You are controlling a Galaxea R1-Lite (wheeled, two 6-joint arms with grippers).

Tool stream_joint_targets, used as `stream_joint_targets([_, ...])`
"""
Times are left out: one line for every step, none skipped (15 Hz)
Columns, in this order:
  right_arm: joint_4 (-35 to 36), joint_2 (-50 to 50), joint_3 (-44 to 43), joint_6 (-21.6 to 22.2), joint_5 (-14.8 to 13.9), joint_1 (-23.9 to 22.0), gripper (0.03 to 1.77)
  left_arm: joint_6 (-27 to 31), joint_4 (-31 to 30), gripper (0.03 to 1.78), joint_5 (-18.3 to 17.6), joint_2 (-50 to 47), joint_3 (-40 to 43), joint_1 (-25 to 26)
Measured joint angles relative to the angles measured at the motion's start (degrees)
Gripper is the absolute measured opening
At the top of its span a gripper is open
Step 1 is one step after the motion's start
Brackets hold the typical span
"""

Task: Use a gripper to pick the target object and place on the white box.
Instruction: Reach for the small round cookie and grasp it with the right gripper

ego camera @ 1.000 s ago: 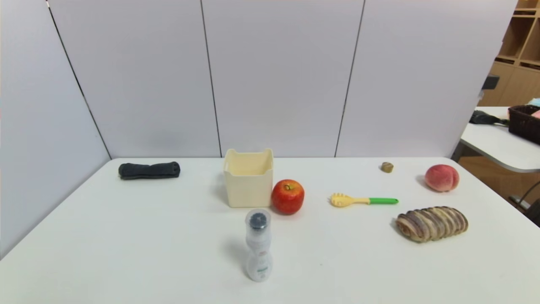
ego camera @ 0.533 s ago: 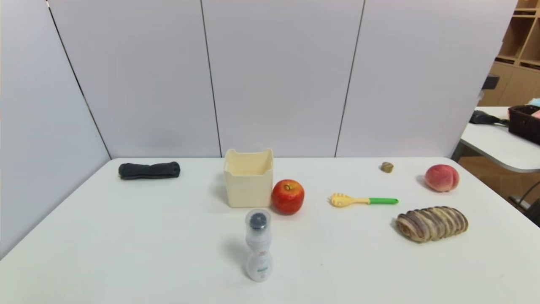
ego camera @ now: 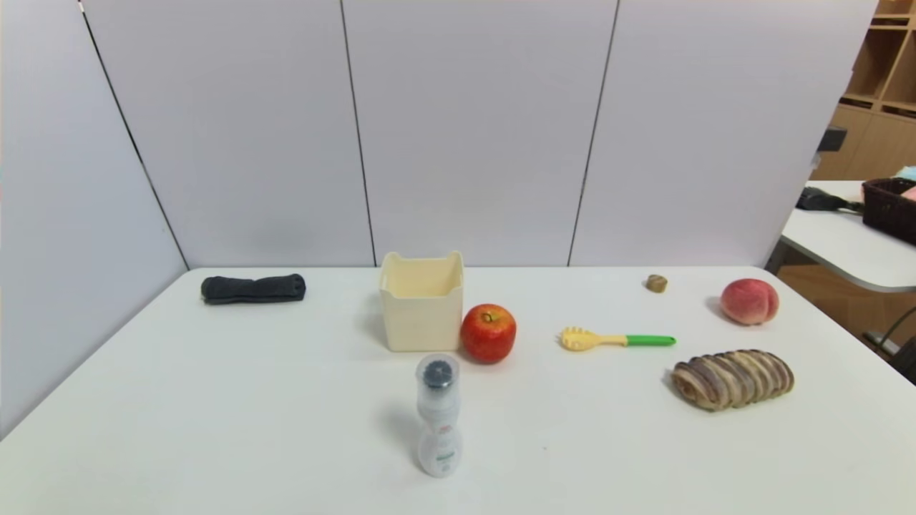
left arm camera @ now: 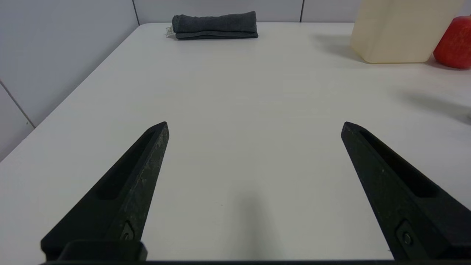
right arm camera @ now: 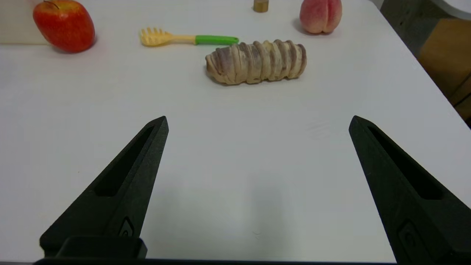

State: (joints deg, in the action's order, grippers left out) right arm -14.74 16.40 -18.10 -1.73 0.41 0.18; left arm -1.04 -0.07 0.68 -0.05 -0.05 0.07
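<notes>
Jaws of both black grippers stood spread wide over bare white worktop (ego camera: 215,400), the left gripper (left arm camera: 254,127) near the left side, the right gripper (right arm camera: 257,123) short of a striped bread loaf (right arm camera: 256,61); neither arm showed in the head view. Nearest the robot stood a white plastic bottle with a dark cap (ego camera: 438,415). Beyond it sat the cream-white square plastic box (ego camera: 421,301) with a red apple (ego camera: 488,332) touching its right side; the box was cut off by the frame edge in the left wrist view. Farther right lay a yellow pasta fork with a green handle (ego camera: 615,339). Toward the back edge sat the tiny olive-brown rounded target object (ego camera: 656,283), well apart from the box, with a pink peach (ego camera: 749,301) near it and a rolled dark grey cloth (ego camera: 253,288) far left. Grey wall panels (ego camera: 472,129) closed the rear; wooden shelving (ego camera: 876,79) showed partly at right.
</notes>
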Motion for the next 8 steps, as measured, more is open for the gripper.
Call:
stream_joint_targets([-1.7,4.5,-3.0,-0.5,0.0,-0.1,1.70,0.0,0.0,1.69,0.0,0.0,0.0,0.0])
stream_joint_targets([-2.8,9.6,-6.2,-0.9,0.0,-0.2,1.70,0.0,0.0,1.69,0.0,0.0,0.0,0.0])
stream_joint_targets([-3.5,15.4,-10.0,-1.1,0.0,-0.4,1.70,0.0,0.0,1.69,0.0,0.0,0.0,0.0])
stream_joint_targets([-4.1,21.1,-13.8,-1.3,0.1,-0.6,1.70,0.0,0.0,1.69,0.0,0.0,0.0,0.0])
stream_joint_targets([-4.4,27.1,-17.8,-1.4,0.1,-0.7,1.70,0.0,0.0,1.69,0.0,0.0,0.0,0.0])
stream_joint_targets([-4.7,33.2,-22.2,-1.6,0.2,-0.8,1.70,0.0,0.0,1.69,0.0,0.0,0.0,0.0])
stream_joint_targets([-4.9,40.0,-27.1,-1.7,0.2,-0.9,1.70,0.0,0.0,1.69,0.0,0.0,0.0,0.0])
stream_joint_targets([-5.1,46.5,-32.6,-1.8,0.2,-0.9,1.70,0.0,0.0,1.69,0.0,0.0,0.0,0.0])
